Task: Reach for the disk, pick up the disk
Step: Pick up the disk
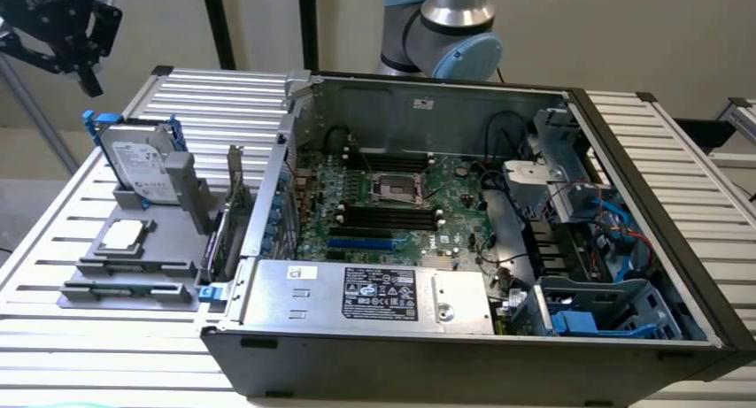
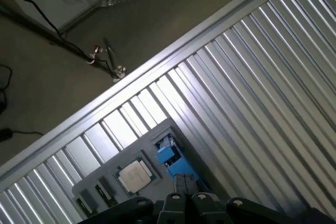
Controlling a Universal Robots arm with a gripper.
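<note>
Exterior view: end effector (image 1: 85, 72) closed, empty, over edge of slatted table (image 1: 225, 89); disk (image 1: 133, 165) upright in holder (image 1: 124, 271).

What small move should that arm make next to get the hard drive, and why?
Probably lower toward the hard drive, opening the jaws on the way. The gripper hangs shut, well clear of the drive and touching nothing, while the drive stands on edge in the grey holder on the exterior view's left. Shut jaws likely could not straddle its top edge.
</note>
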